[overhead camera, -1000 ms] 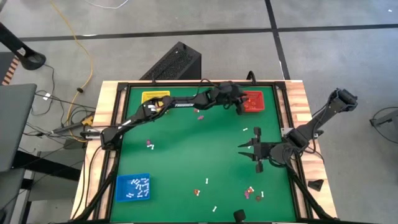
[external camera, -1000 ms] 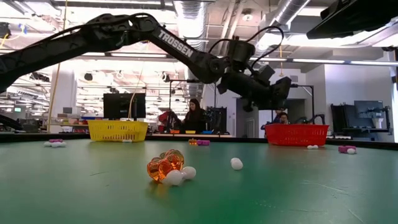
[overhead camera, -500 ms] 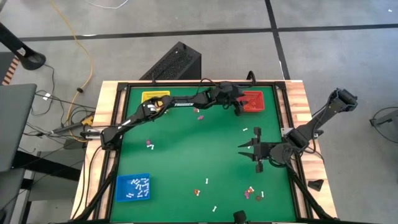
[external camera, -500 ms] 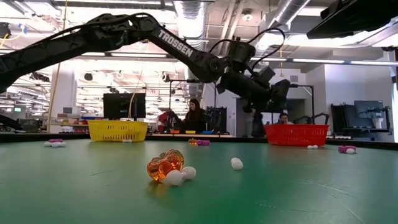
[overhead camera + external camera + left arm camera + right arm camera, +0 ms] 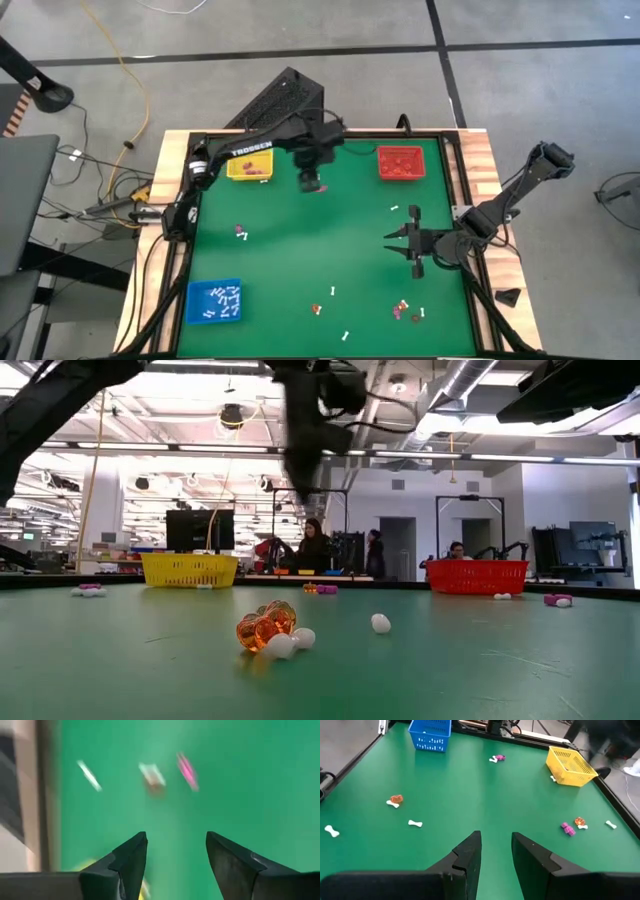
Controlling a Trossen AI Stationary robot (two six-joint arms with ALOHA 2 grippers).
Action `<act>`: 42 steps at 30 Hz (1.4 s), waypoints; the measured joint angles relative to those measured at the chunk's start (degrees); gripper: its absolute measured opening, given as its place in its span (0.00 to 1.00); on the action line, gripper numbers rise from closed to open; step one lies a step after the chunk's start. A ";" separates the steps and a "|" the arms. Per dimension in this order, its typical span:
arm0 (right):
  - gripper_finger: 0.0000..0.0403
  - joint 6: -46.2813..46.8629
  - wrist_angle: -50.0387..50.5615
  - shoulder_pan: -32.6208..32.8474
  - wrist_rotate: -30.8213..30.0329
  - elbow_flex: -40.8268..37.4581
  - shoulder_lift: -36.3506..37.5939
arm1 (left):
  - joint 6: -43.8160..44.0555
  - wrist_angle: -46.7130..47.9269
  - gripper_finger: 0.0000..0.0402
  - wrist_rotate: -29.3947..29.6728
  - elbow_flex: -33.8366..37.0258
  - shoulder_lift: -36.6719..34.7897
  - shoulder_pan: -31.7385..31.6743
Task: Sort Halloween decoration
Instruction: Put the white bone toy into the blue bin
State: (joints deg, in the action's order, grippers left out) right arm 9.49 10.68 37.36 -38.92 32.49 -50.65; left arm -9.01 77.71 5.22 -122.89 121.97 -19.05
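Three square trays sit on the green bench (image 5: 300, 250): a yellow tray (image 5: 249, 164) at the far left, a red tray (image 5: 400, 163) at the far right, and a blue tray (image 5: 213, 302) at the near left corner, which already holds a heap of white stick-like pieces.

The Halloween decoration (image 5: 405, 310) lies scattered over the green surface — a small cluster of orange, purple and white trinkets near the front right, a white piece (image 5: 332, 292) and an orange one just beside it nearer the middle, another white piece (image 5: 346, 335) at the front edge, a purple one (image 5: 240, 231) on the left side, and a white one (image 5: 395, 208) toward the right. In the low view an orange trinket (image 5: 264, 626) rests touching two white ones.

The left gripper (image 5: 312, 183) hangs over the far part of the bench, between the yellow and red trays, closer to the yellow one. Its wrist view shows its jaws spread apart with nothing between them — blurred trinkets lie on the green below.

The right gripper (image 5: 400, 242) waits over the right side of the bench, its jaws parted by a narrow gap and empty.
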 joint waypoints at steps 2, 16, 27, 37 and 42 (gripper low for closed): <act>0.34 0.97 -0.02 0.00 0.02 0.00 0.00 | 1.78 7.39 0.47 -3.83 0.86 -3.14 0.97; 0.34 3.58 0.00 0.09 0.11 0.00 -2.32 | 24.50 -20.53 0.41 -4.83 56.91 -42.65 23.24; 0.34 -0.81 -5.51 -4.73 0.15 0.00 -8.31 | 46.10 -31.91 0.41 -0.35 83.73 -53.98 28.97; 0.34 -0.91 -6.91 -7.23 1.67 0.00 -8.61 | 41.90 -41.74 0.41 2.81 89.91 -54.05 28.66; 0.34 -0.91 -6.91 -7.21 1.68 0.00 -8.61 | 43.85 -44.73 0.41 2.75 92.72 -53.76 28.66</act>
State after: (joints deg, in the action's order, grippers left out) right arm 8.57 3.77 30.15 -37.24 32.49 -59.27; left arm 34.85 32.98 7.97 -30.17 68.20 9.61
